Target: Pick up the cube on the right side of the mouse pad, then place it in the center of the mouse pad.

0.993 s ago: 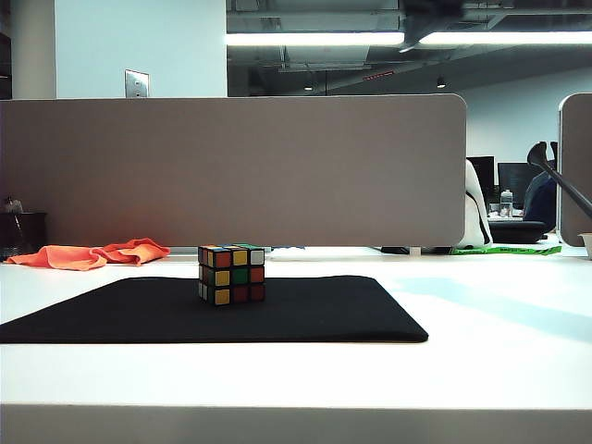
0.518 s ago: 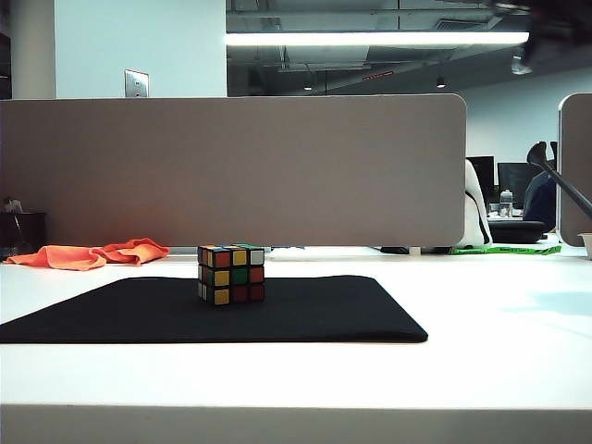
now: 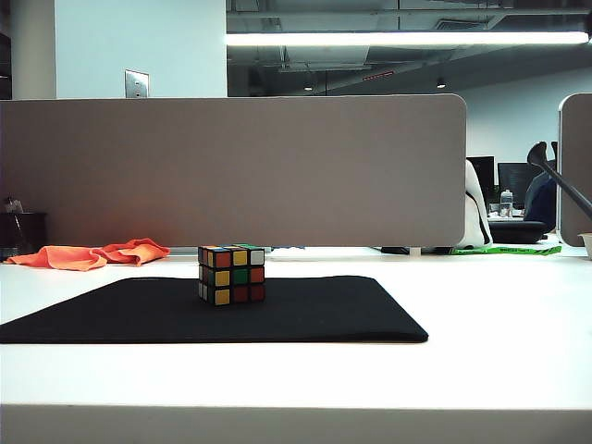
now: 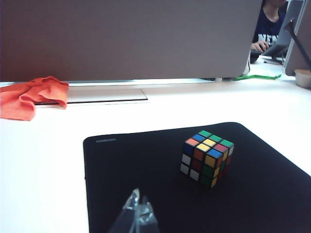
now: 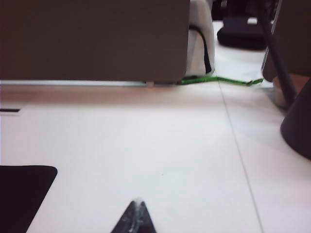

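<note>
On the mouse pad, left of frame centre, sits the cube. Left gripper and right gripper hover, jaws together, empty.

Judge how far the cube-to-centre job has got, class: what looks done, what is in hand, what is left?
Done: the cube stands on the mouse pad, roughly central in the exterior view, with nothing gripping it. In hand: nothing; the right gripper is shut and empty above bare table beside the pad's corner, and the left gripper hangs shut near the pad's edge, apart from the cube. Left: apparently nothing beyond parking the arms.
</note>
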Available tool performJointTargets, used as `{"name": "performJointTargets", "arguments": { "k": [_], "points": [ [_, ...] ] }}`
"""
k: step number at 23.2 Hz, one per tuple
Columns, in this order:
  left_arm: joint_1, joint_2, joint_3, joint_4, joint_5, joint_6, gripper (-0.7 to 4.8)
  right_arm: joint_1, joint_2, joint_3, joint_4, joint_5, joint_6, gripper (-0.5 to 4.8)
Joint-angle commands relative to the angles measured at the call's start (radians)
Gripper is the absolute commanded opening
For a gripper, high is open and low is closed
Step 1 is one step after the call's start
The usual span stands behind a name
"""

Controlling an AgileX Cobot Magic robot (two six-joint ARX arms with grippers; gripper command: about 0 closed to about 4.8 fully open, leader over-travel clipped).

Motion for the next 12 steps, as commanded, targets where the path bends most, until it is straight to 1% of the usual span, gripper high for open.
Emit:
{"name": "performJointTargets", "arguments": {
  "k": [1, 5, 7, 10, 12],
  "points": [
    [0.001, 0.000, 0.005, 0.019, -0.030, -0.021, -0.06, -0.038, -0.109, -0.074, 0.037, -0.005, 0.002, -0.06],
    [0.001, 0.000, 0.005, 0.019, -0.030, -0.021, -0.06, -0.117, -0.267, -0.176, 0.035, -0.073, 0.002, -0.06],
    [0.001, 0.000, 0.005, 0.021, -0.051, -0.021, -0.06, -0.165, -0.376, -0.249, 0.035, -0.104, 0.002, -0.06],
    [0.001, 0.000, 0.005, 0.038, -0.073, -0.020, -0.06, -0.181, -0.489, -0.321, 0.034, -0.125, 0.009, -0.06],
    [0.001, 0.000, 0.005, 0.066, -0.083, -0.020, -0.06, -0.173, -0.566, -0.367, 0.034, -0.125, 0.076, -0.06]
  ]
}}
